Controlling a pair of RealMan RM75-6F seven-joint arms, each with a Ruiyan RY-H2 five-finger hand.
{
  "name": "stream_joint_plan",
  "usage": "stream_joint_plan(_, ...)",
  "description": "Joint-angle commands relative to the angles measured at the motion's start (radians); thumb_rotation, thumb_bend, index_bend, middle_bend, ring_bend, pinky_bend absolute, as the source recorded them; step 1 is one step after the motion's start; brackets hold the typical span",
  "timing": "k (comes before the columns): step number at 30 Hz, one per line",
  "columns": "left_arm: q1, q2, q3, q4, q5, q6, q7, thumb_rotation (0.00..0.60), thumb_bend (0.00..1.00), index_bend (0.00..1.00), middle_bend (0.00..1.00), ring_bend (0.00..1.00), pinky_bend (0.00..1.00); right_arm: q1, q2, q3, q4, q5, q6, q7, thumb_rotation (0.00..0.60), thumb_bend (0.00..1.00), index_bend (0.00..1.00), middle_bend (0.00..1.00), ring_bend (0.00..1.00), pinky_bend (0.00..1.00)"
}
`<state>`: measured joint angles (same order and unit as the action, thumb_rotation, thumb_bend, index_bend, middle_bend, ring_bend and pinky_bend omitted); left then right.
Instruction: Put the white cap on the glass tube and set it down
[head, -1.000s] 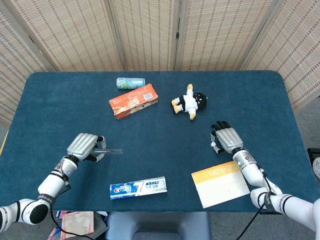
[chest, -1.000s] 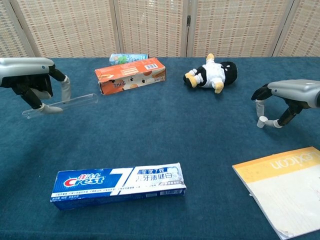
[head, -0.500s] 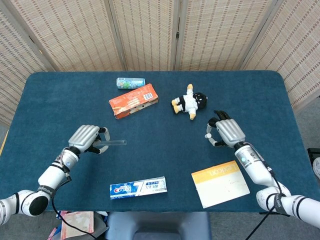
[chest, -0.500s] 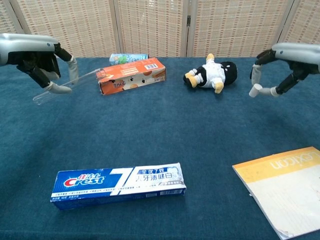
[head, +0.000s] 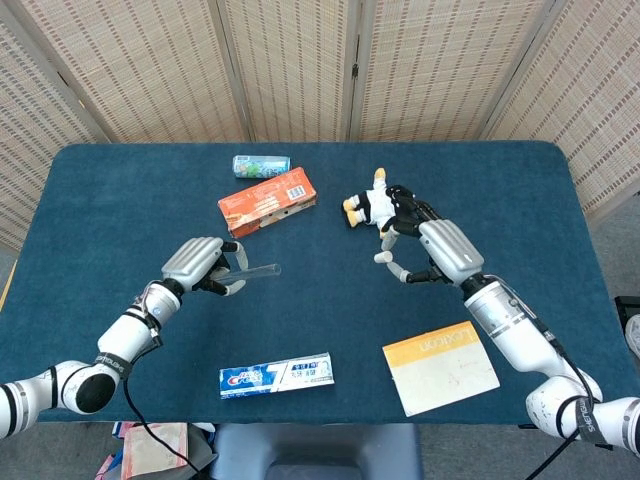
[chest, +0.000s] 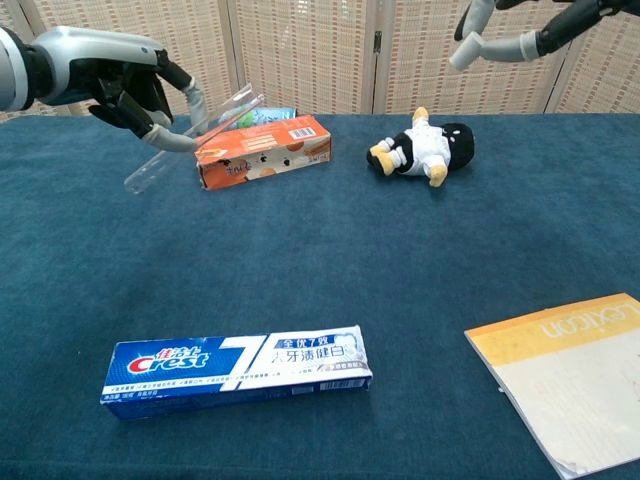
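Table (head: 120, 190): just sitting under everything, both hands are hovering well above it.
Left hand (head: 198, 265): fingers are curling around the glass tube (head: 255, 270), whose long axis is pointing right, open end facing the other hand.
Right hand (head: 425, 245): is pinching the white cap (head: 381, 258) at its fingertips, well apart from the tube mouth, reaching left toward it.

"Crest" is printed on the blue toothpaste box (chest: 236, 371), followed by Chinese characters. "Lexicon" is read, inverted, on the yellow-banded booklet (chest: 560, 375).
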<state>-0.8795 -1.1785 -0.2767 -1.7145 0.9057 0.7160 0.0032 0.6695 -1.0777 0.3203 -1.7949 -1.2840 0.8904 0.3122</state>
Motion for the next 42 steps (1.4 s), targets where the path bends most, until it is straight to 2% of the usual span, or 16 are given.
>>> stream_joint_plan(1,-0.011,-0.018,-0.005,-0.001,-0.005,0.022,0.008,0.6,0.36,0.67,1.0,1.0,1.0,0.009,0.009,0.019,-0.039,-0.017,-0.003,0.072,0.6,0.6,0.73,0.31,0.0,0.0)
stream_joint_plan(10,-0.03,-0.064,-0.001,-0.017,-0.012,0.085,0.055,0.6,0.36,0.67,1.0,1.0,1.0,0.038,-0.014,0.024,-0.059,-0.001,-0.016,0.105,0.6,0.62,0.74,0.31,0.0,0.0)
stream_joint_plan(21,-0.061,-0.101,-0.008,-0.031,-0.098,0.127,0.106,0.6,0.36,0.67,1.0,1.0,1.0,0.106,-0.09,0.033,-0.044,0.111,-0.045,0.023,0.6,0.62,0.74,0.31,0.0,0.0)
stream_joint_plan(34,-0.081,-0.109,-0.013,-0.042,-0.18,0.144,0.131,0.6,0.36,0.67,1.0,1.0,1.0,0.165,-0.166,0.042,-0.012,0.229,-0.028,-0.097,0.6,0.62,0.74,0.19,0.0,0.0)
stream_joint_plan(42,-0.086,-0.111,-0.011,-0.043,-0.191,0.143,0.132,0.6,0.36,0.67,1.0,1.0,1.0,0.185,-0.189,0.042,0.002,0.259,-0.037,-0.122,0.6,0.62,0.74,0.18,0.0,0.0)
